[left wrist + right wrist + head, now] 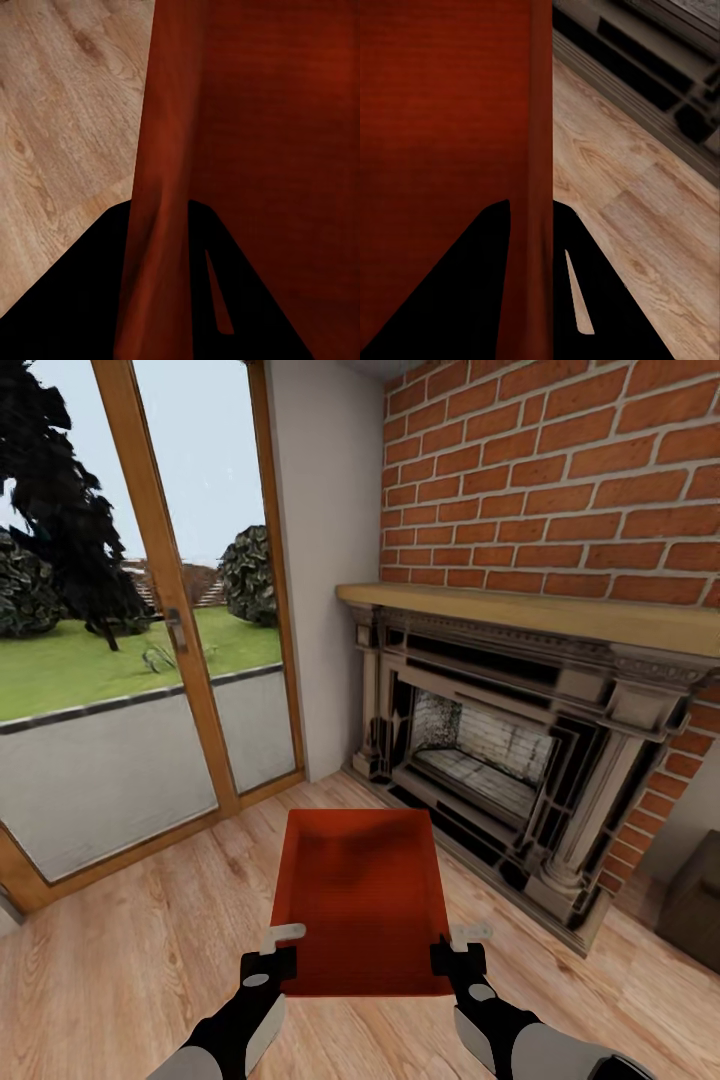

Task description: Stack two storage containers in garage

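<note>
One orange-red lidless storage container (362,900) hangs level above the living room's light wood-plank floor (130,950), long side pointing away from me. My left gripper (283,948) is shut on its left wall near the close end. My right gripper (458,945) is shut on its right wall opposite. In the left wrist view the thin wall (161,187) runs between the black fingers (90,300) of the left gripper (161,225). The right wrist view shows the right gripper (531,217) clamping the other wall (540,135), with the ribbed bottom (442,112) beside it.
A red-brick fireplace (560,470) with a carved surround (500,760) and wood mantel stands close ahead on the right. Tall wood-framed glass doors (165,610) fill the left, looking onto a lawn. A dark piece of furniture (695,905) sits at the right edge.
</note>
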Controlling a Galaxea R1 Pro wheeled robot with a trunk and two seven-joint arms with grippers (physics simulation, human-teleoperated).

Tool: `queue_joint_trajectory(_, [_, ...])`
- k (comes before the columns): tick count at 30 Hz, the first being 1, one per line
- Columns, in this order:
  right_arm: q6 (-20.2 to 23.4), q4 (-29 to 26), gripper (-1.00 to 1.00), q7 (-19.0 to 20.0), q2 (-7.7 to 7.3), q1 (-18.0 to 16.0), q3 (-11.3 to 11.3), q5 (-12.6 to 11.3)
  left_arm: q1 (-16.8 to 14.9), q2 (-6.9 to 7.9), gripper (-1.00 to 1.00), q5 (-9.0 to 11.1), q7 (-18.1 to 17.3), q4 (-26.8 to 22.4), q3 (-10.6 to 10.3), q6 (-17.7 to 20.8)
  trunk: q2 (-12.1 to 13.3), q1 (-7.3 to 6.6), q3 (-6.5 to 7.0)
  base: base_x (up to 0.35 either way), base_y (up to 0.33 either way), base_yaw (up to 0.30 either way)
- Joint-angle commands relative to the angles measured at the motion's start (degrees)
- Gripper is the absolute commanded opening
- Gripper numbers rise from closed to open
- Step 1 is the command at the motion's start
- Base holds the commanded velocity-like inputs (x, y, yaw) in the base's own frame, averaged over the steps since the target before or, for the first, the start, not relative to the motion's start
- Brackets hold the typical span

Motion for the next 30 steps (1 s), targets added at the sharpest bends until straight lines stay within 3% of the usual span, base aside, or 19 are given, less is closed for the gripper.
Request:
queue_joint_trajectory(1, [-0.59,0.23,-1.0,-0.16,0.0,-0.05,0.82,-1.65,-0.06,-0.01,-1.0,0.42,0.37,-0.1,-0.28,0.04,-0.07,0.01,0.01,0.0,0.0,0.0])
queue_joint_trajectory(30, [-0.59,0.22,-1.0,-0.19,0.0,-0.05,0.82,-1.66,-0.06,-0.01,-1.0,0.42,0.37,-0.1,-0.29,-0.11,-0.07,0.01,2.69,0.0,0.0,0.0])
